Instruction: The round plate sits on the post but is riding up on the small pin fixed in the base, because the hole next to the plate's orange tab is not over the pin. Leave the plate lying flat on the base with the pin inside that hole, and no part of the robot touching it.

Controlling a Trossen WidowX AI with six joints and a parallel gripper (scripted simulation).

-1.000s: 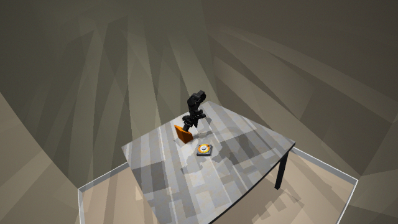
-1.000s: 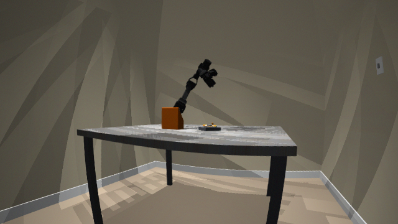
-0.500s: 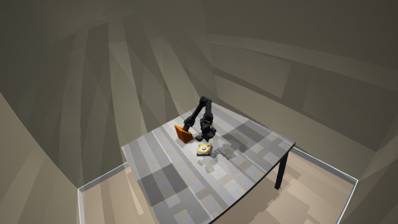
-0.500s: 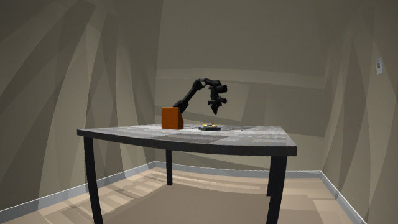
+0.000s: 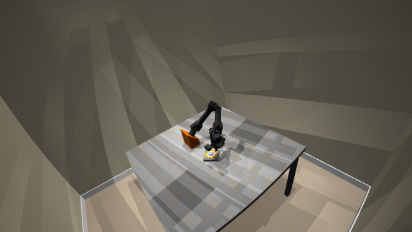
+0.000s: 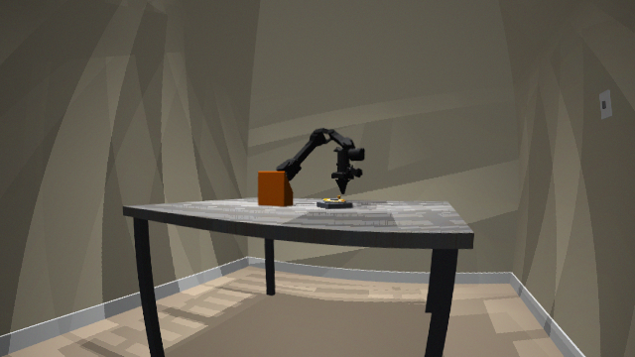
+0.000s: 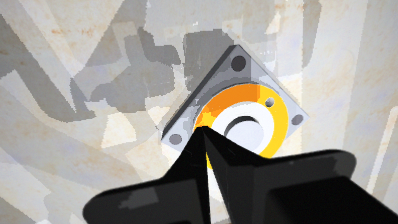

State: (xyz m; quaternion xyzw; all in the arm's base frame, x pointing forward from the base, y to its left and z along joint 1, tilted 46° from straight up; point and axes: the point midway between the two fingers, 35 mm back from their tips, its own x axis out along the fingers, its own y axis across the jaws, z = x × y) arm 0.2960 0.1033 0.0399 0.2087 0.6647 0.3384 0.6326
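Note:
The round plate [image 5: 211,158] [image 6: 333,200] [image 7: 280,131], a yellow and orange ring with a white inner ring, sits around the post [image 7: 245,135] on the grey square base [image 6: 334,205] [image 7: 250,71]. A small round grey spot [image 7: 269,102] shows in its ring; whether it is the hole or the pin I cannot tell. A small orange bump, likely the tab [image 6: 339,196], stands up from the plate in the exterior view. The wrist view does not show it clearly. My gripper [image 6: 342,193] [image 7: 202,131] is shut and empty, pointing down just above the plate's edge, and hides part of the plate.
The base lies on the grey patterned table [image 5: 180,193] [image 6: 208,218]. An orange block [image 5: 190,140] [image 6: 272,188] stands at the arm's foot, to the left of the base in the top and exterior views. Dark round spots mark the base's corners in the wrist view.

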